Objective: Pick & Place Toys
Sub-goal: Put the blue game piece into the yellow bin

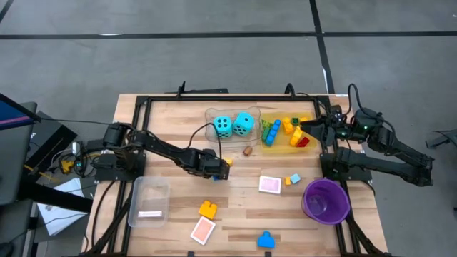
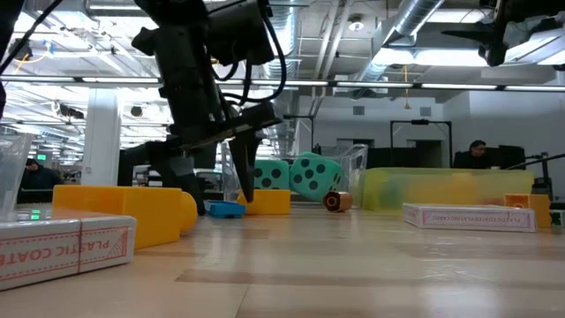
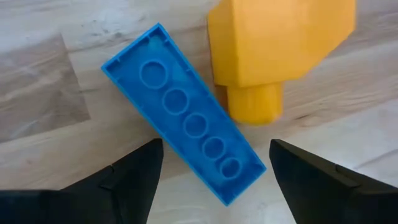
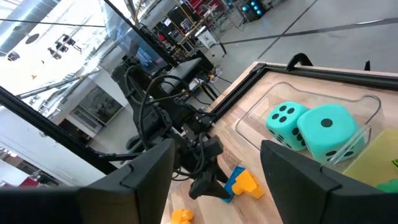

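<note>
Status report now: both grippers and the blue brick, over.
Left gripper open, low over blue brick. Yellow brick touching it. Right gripper open above yellow tray.

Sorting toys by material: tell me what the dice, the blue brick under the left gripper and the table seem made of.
Dice: probably soft foam, with a matte turquoise surface and rounded edges.
Blue brick: hard moulded plastic with a slight sheen and hollow round sockets.
Table: wood or wood laminate, with pale planks and visible grain.

One camera looks straight down on the table (image 1: 178, 143). One sits at tabletop height, facing across. The left wrist camera hovers close above a blue brick (image 3: 186, 124); the right wrist camera, farther off, also shows that brick.
</note>
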Controlling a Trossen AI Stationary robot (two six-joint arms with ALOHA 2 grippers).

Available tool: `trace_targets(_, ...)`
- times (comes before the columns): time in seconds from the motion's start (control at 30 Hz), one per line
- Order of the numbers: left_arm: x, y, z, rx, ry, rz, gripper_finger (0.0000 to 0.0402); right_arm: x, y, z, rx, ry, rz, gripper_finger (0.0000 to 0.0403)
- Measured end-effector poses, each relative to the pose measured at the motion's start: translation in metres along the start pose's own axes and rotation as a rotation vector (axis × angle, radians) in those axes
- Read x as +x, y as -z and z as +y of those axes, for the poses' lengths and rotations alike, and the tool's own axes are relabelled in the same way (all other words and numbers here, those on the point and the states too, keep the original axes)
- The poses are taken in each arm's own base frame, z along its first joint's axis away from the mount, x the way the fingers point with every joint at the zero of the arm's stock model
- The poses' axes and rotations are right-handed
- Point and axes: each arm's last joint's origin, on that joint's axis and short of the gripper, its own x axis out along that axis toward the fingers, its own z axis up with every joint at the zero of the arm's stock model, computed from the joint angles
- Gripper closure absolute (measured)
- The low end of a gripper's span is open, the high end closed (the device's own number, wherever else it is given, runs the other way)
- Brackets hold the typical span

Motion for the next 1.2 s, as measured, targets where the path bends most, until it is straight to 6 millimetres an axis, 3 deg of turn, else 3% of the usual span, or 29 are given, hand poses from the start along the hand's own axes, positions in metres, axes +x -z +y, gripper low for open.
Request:
trace_targets(0.27, 0.004, 0.0, 0.001, -0.002, -0.019, -0.017, 0.0126, 0.0, 0.0, 0.0, -0.003, 0.002, 0.002, 0.0171)
trace_targets(0.73, 0.005, 0.0, 0.004, 0.006, -0.048, -0.036, 0.0267, 0.0, 0.0, 0.0, -0.007, 0.003, 0.003, 0.0171)
trace_targets(1.0, 0.004, 0.001, 0.004, 0.058, -0.052, -0.037, 0.0257, 0.0, 0.0, 0.0, -0.007, 0.003, 0.003, 0.0171)
trace_targets(1.2, -0.007, -0.001, 0.006, 0.091, -0.046, -0.031, 0.026, 0.0, 0.0, 0.0, -0.007, 0.003, 0.003, 0.0171)
